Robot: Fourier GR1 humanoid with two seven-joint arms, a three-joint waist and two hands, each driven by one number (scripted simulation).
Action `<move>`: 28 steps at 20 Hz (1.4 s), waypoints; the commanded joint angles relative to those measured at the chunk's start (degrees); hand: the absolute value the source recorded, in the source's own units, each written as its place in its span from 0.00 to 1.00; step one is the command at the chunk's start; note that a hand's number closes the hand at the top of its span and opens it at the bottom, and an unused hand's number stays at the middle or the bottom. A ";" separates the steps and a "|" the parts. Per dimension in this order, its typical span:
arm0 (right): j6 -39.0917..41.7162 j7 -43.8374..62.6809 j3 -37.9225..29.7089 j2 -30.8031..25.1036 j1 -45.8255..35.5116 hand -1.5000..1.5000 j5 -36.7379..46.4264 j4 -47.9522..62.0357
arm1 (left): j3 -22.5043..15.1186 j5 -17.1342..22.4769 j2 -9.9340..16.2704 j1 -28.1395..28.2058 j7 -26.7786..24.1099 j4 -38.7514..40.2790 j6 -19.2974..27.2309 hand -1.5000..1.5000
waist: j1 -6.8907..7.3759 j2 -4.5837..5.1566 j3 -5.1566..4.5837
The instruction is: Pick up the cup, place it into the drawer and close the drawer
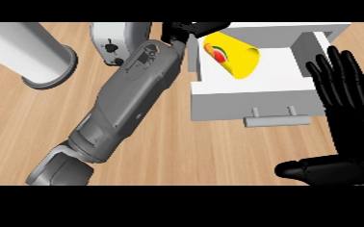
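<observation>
The yellow cup (238, 57), with a red and green picture on it, lies on its side inside the open white drawer (245, 107). My left forearm stretches diagonally from the lower left up to the drawer's far left corner. There my left hand (190, 29) sits right against the cup's upper left end, partly cut off by the view's top edge, so its grip is hidden. My right hand (340, 89) is open at the right edge, fingers pointing up beside the drawer's right wall, thumb low. The drawer's grey handle (277, 120) faces me.
A tall white cylinder (39, 53) stands on the wooden counter (199, 154) at the far left. A small white and grey appliance (117, 41) sits behind my left forearm, just left of the drawer.
</observation>
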 commanded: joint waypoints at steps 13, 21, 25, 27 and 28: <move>1.83 0.33 -0.26 -1.48 -4.95 0.00 -1.70 3.94 | -14.68 7.60 0.00 -7.56 -1.98 15.93 2.33 1.00 | -2.49 0.77 0.06; 2.47 -0.83 -1.09 -1.29 -4.56 0.00 -3.44 3.41 | -20.93 9.46 0.00 -7.62 -0.56 15.97 6.53 0.00 | -4.13 1.11 0.09; 2.40 -1.38 1.45 0.60 -3.88 0.00 -3.19 2.31 | -20.55 14.09 0.00 -5.48 -2.73 12.28 6.62 0.00 | -4.89 1.15 0.07; 1.69 1.79 0.14 -0.29 -4.85 0.00 -4.91 0.70 | -19.47 15.39 0.00 -6.42 -4.43 11.96 4.20 0.00 | -3.50 0.80 0.02; 1.90 1.28 -1.00 -0.39 -6.46 0.00 -6.25 2.86 | -17.14 16.18 0.00 -6.79 -7.37 13.04 2.84 0.00 | -2.99 1.06 0.01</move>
